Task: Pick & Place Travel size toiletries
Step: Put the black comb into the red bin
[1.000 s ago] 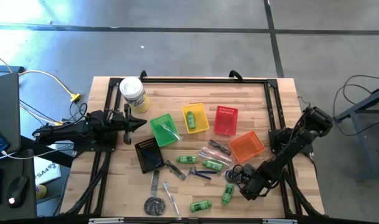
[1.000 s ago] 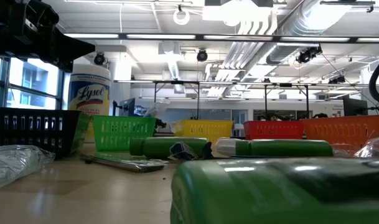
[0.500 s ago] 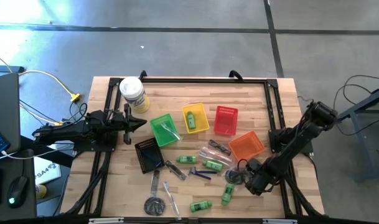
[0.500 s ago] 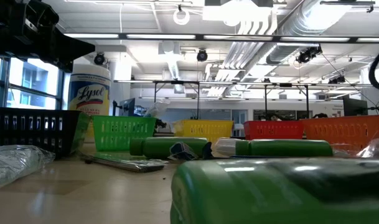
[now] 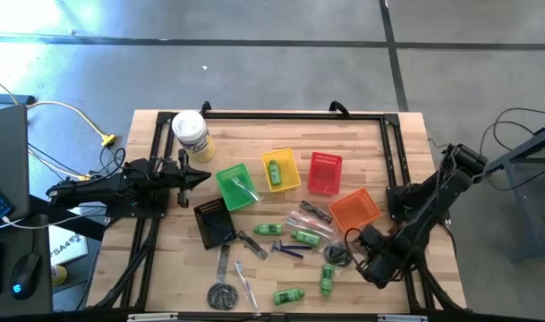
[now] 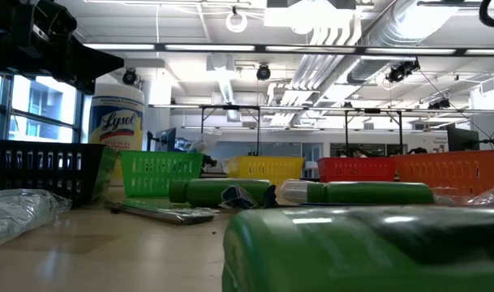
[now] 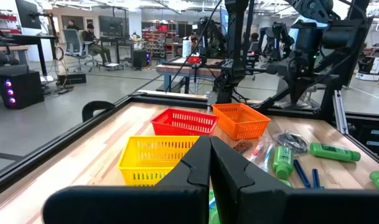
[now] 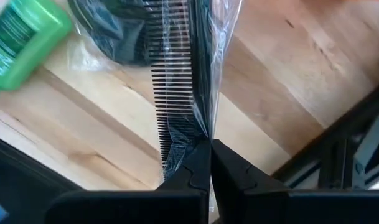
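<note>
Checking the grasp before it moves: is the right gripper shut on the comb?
Shut on it. The right gripper fingers meet, pinching the wrapped black comb above the table.

Low view: a big blurred green bottle (image 6: 368, 247) is blocking the table's near right, the black basket (image 6: 36, 166) is running off frame; right wrist: the comb (image 8: 177, 93) is getting cropped.

A pale wooden table (image 5: 254, 134) stands on a grey concrete floor (image 5: 254, 72) crossed by dark seams. At nine o'clock, a desk carries a laptop (image 5: 4, 152) and mouse (image 5: 20, 288). Overhead, white ducts (image 6: 344, 49) and strip lights (image 6: 206, 47) run beneath the ceiling; windows (image 6: 27, 113) show at left.
</note>
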Action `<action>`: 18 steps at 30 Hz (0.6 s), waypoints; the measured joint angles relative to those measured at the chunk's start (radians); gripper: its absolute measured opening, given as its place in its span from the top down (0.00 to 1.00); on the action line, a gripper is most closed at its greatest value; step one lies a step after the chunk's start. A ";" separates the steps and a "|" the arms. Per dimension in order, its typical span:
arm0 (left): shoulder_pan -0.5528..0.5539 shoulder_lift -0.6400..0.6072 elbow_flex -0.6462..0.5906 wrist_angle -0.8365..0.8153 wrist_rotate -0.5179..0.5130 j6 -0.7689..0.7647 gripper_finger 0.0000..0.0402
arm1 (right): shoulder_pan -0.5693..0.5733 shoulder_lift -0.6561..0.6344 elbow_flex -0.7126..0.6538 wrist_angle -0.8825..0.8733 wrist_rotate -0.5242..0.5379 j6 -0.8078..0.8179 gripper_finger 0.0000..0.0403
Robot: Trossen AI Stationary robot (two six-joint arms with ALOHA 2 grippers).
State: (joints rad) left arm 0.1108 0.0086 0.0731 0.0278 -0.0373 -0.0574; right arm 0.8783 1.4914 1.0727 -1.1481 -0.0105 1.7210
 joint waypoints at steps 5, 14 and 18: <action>0.000 0.000 0.000 0.001 0.000 0.000 1.00 | -0.001 0.000 0.002 0.028 0.085 -0.035 1.00; 0.000 0.000 0.000 0.001 0.000 0.000 1.00 | -0.004 -0.001 0.002 0.090 0.251 -0.156 1.00; 0.000 0.000 0.000 0.001 0.000 0.000 1.00 | -0.017 -0.001 0.002 0.145 0.345 -0.236 1.00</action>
State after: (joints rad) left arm 0.1108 0.0086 0.0731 0.0287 -0.0375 -0.0577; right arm 0.8612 1.4902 1.0744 -1.0032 0.3350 1.4851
